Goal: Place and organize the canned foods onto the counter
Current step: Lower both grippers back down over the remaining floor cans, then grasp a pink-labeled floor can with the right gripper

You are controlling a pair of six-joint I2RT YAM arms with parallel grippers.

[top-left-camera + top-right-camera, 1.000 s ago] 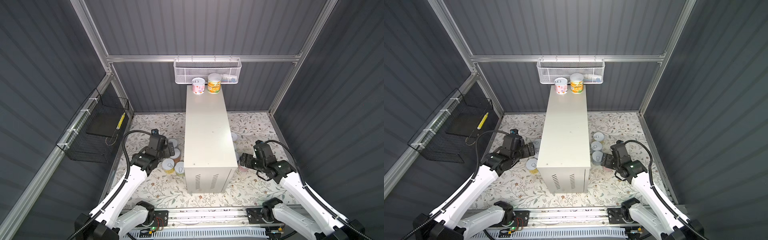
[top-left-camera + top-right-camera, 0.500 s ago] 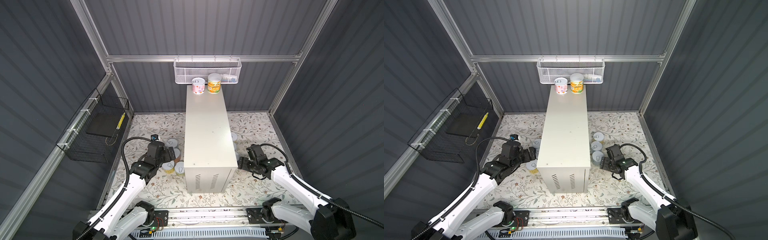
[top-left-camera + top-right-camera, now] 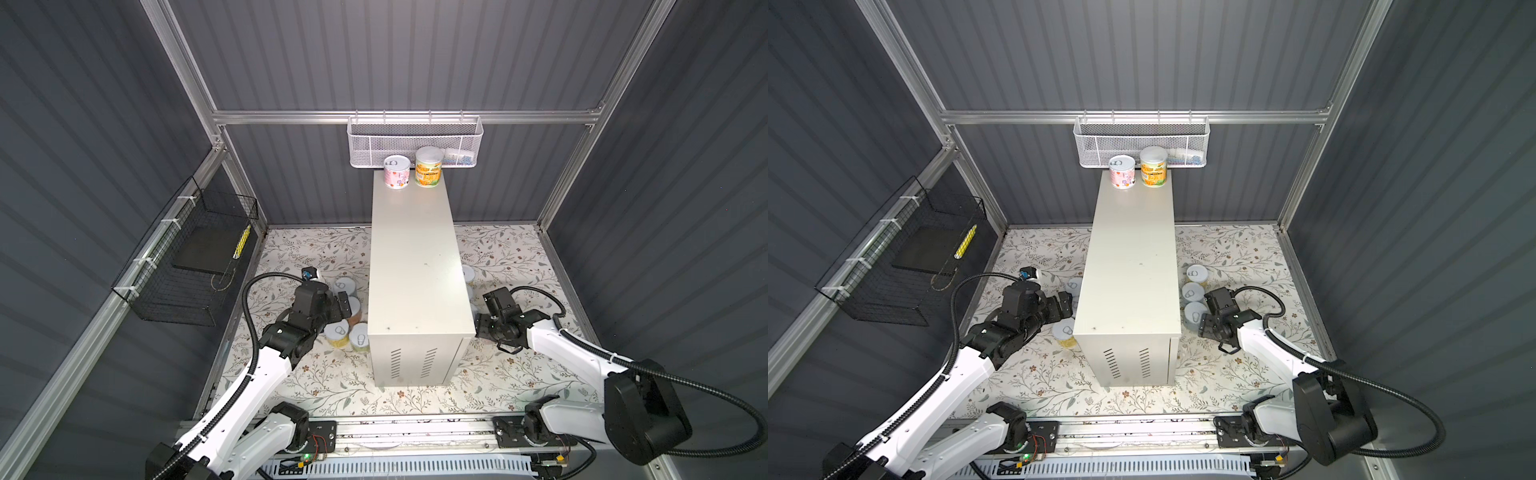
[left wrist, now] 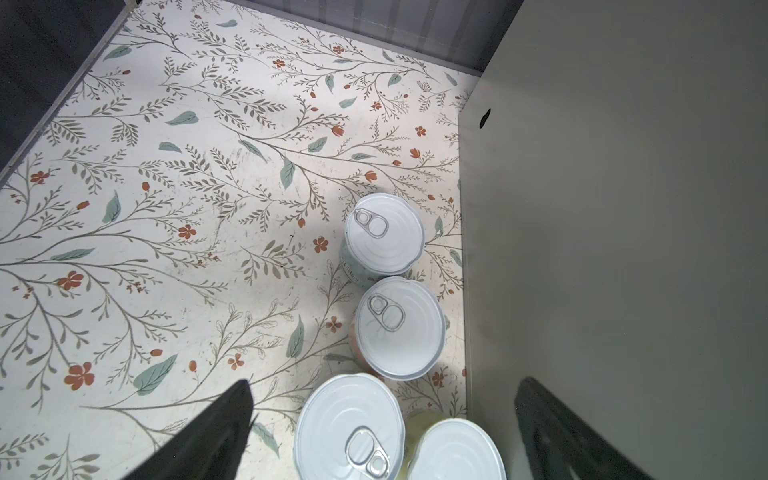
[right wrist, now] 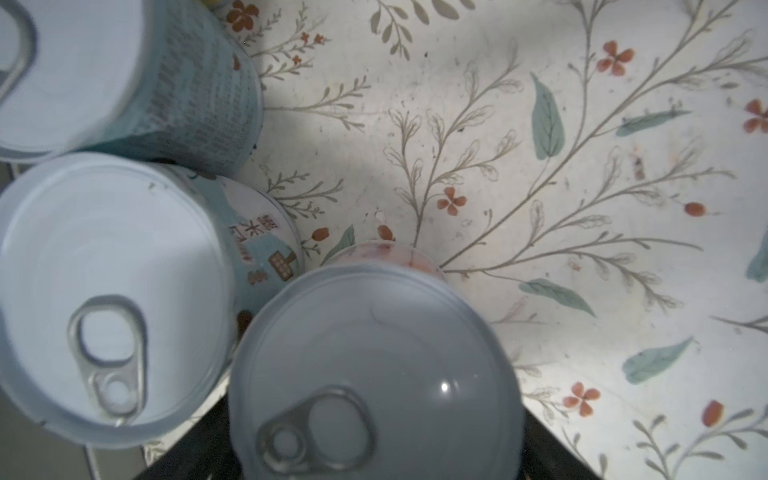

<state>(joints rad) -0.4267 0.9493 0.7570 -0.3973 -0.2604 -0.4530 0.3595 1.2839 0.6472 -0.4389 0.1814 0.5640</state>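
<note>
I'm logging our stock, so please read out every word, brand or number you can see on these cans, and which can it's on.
"米": sideways on the pale blue can; neighbouring characters unclear.
Fine print on the teal can: blurred, unreadable.
Labels of the orange can and pink can on the counter: too small.

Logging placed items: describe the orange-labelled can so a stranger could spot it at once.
The tall cream-white counter stands mid-floor; at its top's far end, below the white mesh basket, stand two cans. The orange-labelled can is the right one in both top views, taller than the pink-labelled can beside it.
</note>
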